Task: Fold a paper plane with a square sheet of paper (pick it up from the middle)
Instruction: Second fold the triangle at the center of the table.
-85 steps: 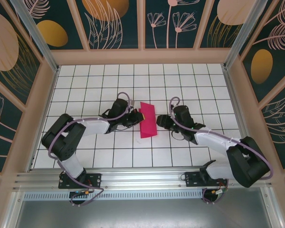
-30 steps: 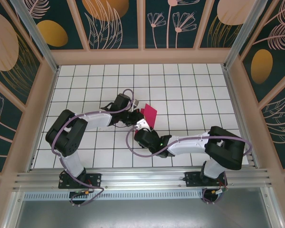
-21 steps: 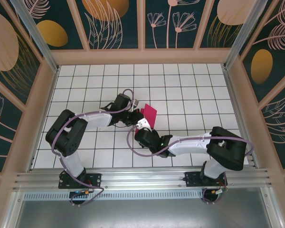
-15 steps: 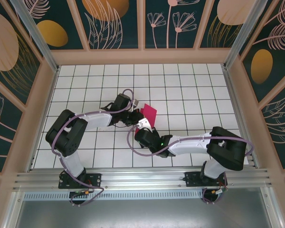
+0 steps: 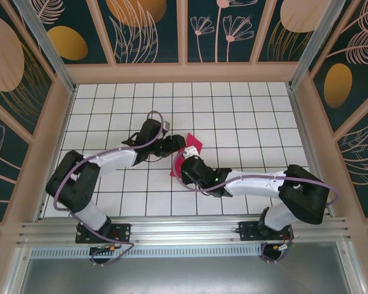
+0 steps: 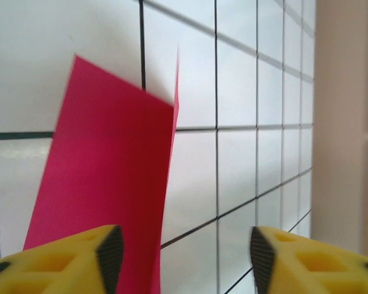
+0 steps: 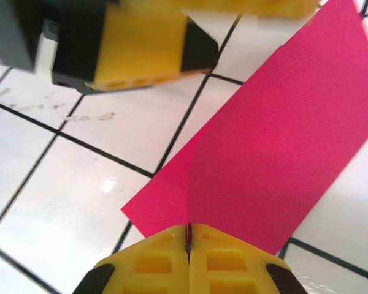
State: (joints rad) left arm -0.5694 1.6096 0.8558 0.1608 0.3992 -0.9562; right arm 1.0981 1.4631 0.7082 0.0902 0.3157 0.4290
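One fold appears made, no more: the square sheet of paper [image 7: 276,153] is seen as a doubled rectangle near the middle of the counter [image 5: 245,110], its near edge pinched in the closed right jaws. Left jaws are parted just beside it. Nose and wing folds are judged left.

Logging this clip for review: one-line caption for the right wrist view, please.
Right gripper shut on the near edge of the creased magenta paper, over the white gridded table.
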